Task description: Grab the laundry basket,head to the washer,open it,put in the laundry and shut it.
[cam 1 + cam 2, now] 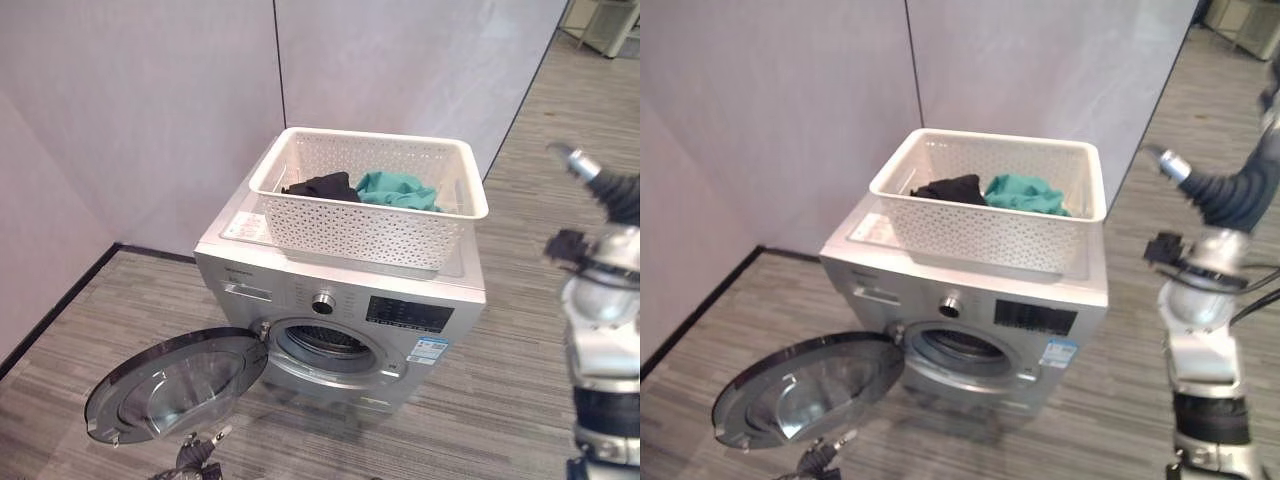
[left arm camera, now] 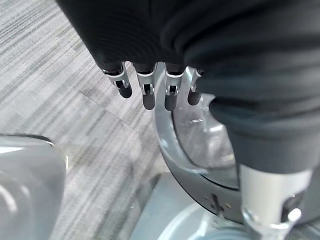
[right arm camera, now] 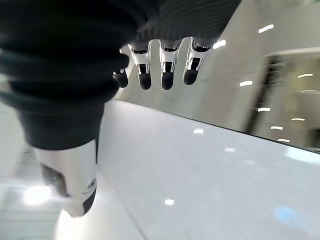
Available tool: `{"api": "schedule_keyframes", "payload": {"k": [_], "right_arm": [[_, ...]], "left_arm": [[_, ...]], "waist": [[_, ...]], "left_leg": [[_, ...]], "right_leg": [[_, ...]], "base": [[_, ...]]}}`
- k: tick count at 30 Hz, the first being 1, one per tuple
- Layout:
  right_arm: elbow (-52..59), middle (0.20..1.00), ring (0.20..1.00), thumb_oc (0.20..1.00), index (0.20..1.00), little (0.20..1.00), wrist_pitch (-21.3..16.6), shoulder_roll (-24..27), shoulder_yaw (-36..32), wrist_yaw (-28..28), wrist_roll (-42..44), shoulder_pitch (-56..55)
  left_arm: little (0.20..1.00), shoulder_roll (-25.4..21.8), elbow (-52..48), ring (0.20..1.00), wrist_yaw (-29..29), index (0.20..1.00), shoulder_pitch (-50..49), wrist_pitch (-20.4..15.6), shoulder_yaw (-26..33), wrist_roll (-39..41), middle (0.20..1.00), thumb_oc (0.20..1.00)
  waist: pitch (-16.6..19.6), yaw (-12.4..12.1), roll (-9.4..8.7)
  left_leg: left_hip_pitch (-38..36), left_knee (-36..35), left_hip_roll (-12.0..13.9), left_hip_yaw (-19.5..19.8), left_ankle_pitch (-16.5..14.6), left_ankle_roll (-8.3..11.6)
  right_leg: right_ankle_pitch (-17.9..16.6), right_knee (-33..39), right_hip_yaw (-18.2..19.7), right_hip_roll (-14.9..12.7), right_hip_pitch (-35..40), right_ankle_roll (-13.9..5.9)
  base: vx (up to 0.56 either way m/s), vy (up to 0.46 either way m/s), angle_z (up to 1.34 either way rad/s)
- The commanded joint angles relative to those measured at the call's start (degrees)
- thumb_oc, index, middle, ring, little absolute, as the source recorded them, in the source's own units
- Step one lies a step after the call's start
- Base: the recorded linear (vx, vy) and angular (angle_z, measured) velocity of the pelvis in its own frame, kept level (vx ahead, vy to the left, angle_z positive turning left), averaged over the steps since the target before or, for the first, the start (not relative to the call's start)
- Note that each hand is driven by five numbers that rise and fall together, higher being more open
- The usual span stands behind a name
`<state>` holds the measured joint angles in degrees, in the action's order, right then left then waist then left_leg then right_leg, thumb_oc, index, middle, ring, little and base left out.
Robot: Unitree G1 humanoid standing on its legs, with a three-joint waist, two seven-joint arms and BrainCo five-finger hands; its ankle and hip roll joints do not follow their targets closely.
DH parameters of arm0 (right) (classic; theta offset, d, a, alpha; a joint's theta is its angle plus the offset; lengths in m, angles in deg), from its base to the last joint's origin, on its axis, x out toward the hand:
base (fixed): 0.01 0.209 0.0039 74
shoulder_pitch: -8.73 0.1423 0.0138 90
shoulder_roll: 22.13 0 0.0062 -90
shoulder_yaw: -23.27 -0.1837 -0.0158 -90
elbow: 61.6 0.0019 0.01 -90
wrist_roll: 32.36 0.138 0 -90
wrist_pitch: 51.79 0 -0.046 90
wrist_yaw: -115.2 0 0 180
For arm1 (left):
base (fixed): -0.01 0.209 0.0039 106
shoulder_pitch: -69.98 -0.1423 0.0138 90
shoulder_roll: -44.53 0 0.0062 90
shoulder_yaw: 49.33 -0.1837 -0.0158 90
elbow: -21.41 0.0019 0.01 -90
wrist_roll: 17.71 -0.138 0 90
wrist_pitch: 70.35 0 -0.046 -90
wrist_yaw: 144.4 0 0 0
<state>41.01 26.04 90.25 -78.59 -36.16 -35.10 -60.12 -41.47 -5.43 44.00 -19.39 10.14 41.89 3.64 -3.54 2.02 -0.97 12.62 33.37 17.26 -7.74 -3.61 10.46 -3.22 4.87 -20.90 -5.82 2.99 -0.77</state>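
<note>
The silver washer [image 1: 345, 310] stands against a grey partition wall [image 1: 140, 120]. Its front carries a dark display panel [image 1: 408, 314] and a small blue-and-white sticker [image 1: 428, 351]; their print is too small to read. The white perforated laundry basket [image 1: 370, 225] sits on the washer's top, its near wall close to the front edge, holding a black garment [image 1: 322, 186] and a teal garment [image 1: 398, 189]. The round door [image 1: 175, 384] hangs swung open to the washer's left, low over the striped grey floor [image 1: 520, 400], leaving the drum mouth [image 1: 330, 345] clear. The left hand [image 2: 145, 87] hovers at the door's rim, fingers relaxed and holding nothing. The right hand [image 3: 165, 67] is raised to the right of the washer, fingers loosely extended, empty.
</note>
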Motion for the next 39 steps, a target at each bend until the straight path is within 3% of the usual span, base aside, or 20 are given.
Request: {"api": "schedule_keyframes", "payload": {"k": [1, 2, 3, 4, 6, 10, 13, 20, 25, 33, 39], "right_arm": [[-6.9, 1.000, 1.000, 1.000, 1.000, 1.000, -1.1, 4.4, 1.0, -1.1, 1.5, 1.9], [-11.5, 1.000, 1.000, 1.000, 1.000, 1.000, -0.2, 8.3, 3.0, -2.6, 2.5, 4.4], [-12.8, 1.000, 1.000, 1.000, 1.000, 1.000, 0.5, 9.3, 4.0, -4.4, 3.5, 5.0], [-12.9, 1.000, 1.000, 1.000, 1.000, 1.000, 0.5, 9.4, 4.1, -4.4, 3.6, 5.2], [-16.9, 1.000, 1.000, 1.000, 1.000, 1.000, 1.7, 13.6, 9.0, -12.6, 7.4, 7.4], [-22.2, 1.000, 1.000, 1.000, 1.000, 1.000, 3.6, 19.3, 15.6, -21.2, 13.6, 11.8], [-27.6, 1.000, 1.000, 1.000, 1.000, 1.000, 4.4, 22.7, 20.5, -23.3, 15.4, 17.8], [-45.9, 1.000, 1.000, 1.000, 1.000, 1.000, 5.8, 25.7, 36.7, -26.8, 12.6, 37.1], [-56.2, 1.000, 1.000, 1.000, 1.000, 1.000, 6.9, 23.9, 44.1, -31.0, 13.2, 44.2], [-53.2, 1.000, 1.000, 1.000, 1.000, 1.000, 7.9, 26.3, 49.2, -38.8, 16.9, 43.1], [-44.9, 1.000, 1.000, 1.000, 1.000, 1.000, 6.7, 35.6, 51.0, -43.8, 19.5, 37.4]], "left_arm": [[1.000, -3.9, -3.5, 1.000, 1.2, 1.000, 3.0, -3.4, -2.3, -0.7, 1.000, 1.000], [1.000, -4.9, -5.8, 1.000, 0.8, 1.000, 2.0, -3.8, -3.1, -0.5, 1.000, 1.000], [1.000, -5.2, -5.4, 1.000, 0.5, 1.000, 1.8, -3.7, -2.7, -0.2, 1.000, 1.000], [1.000, -5.1, -5.4, 1.000, 0.5, 1.000, 1.8, -3.7, -2.6, -0.2, 1.000, 1.000], [1.000, -6.2, -2.1, 1.000, -1.6, 1.000, 0.2, -2.4, -0.7, 1.4, 1.000, 1.000], [1.000, -7.3, -2.0, 1.000, -3.5, 1.000, -0.7, -1.7, -0.3, 2.4, 1.000, 1.000], [1.000, -7.3, -2.1, 1.000, -4.4, 1.000, -1.2, -1.5, -1.0, 3.1, 1.000, 1.000], [1.000, -7.2, -0.3, 1.000, -5.5, 1.000, -1.4, -1.6, -1.8, 2.9, 1.000, 1.000], [1.000, -7.4, 2.2, 1.000, -6.4, 1.000, -1.4, -1.3, -1.2, 3.4, 1.000, 1.000], [1.000, -8.2, 5.3, 1.000, -7.6, 1.000, -1.0, -0.5, 0.5, 3.7, 1.000, 1.000], [1.000, -8.3, 5.2, 1.000, -9.3, 1.000, -1.4, -0.5, 1.7, 4.8, 1.000, 1.000]], "waist": [[-1.4, -2.8, -1.30], [-2.0, -4.6, -1.10], [-1.9, -4.5, -0.94], [-2.0, -4.4, -1.04], [-0.4, -4.8, -2.13], [1.1, -5.2, -4.14], [1.7, -5.3, -5.00], [3.0, -6.3, -6.05], [3.0, -7.1, -7.08], [2.7, -7.0, -8.87], [2.9, -6.5, -10.24]], "left_leg": [[-2.7, -10.9, -0.3, -1.1, 0.2, -2.55], [-2.9, -21.5, -1.1, 3.5, 2.7, -1.83], [-4.2, -24.0, -1.7, 4.0, 2.6, -1.83], [-4.3, -24.5, -1.9, 3.9, 3.1, -1.96], [-8.5, -28.9, -3.8, 1.1, 4.1, -2.37], [-11.1, -32.1, -5.4, -1.9, 4.8, -3.33], [-12.2, -33.5, -6.5, -3.0, 4.8, -3.96], [-13.7, -35.1, -8.8, -4.1, 3.9, -5.32], [-13.5, -34.8, -9.7, -3.5, 3.5, -5.94], [-12.5, -35.0, -10.3, -2.4, 3.7, -6.11], [-12.2, -35.9, -10.8, -1.7, 4.0, -5.80]], "right_leg": [[3.7, 0.1, -0.6, -2.7, -2.1, -4.47], [4.2, 0.1, 1.4, -2.0, -1.3, -5.17], [4.1, 0.1, 1.8, -1.8, -0.8, -5.36], [3.9, 0.1, 1.8, -2.0, -0.9, -5.39], [3.9, -0.8, 1.7, -3.0, 1.2, -5.73], [3.7, -2.6, 1.9, -4.4, 0.6, -6.43], [3.7, -3.7, 2.0, -5.3, 0.3, -7.00], [3.1, -5.3, 0.9, -7.3, -0.3, -8.57], [2.9, -6.9, 0.0, -8.4, -0.6, -9.17], [3.2, -9.0, -1.2, -9.1, -1.3, -9.54], [2.8, -9.4, -2.6, -9.8, -1.5, -10.00]], "base": [[0.12, 0.247, 0.16], [0.14, 0.176, -0.13], [0.13, 0.181, -0.41], [0.21, 0.162, -0.78], [0.27, 0.251, -0.74], [0.11, 0.148, -0.71], [0.04, 0.110, -0.15], [0.04, 0.100, -0.05], [0.03, 0.060, 0.02], [0.02, 0.036, 0.07], [0.00, 0.015, 0.18]]}}
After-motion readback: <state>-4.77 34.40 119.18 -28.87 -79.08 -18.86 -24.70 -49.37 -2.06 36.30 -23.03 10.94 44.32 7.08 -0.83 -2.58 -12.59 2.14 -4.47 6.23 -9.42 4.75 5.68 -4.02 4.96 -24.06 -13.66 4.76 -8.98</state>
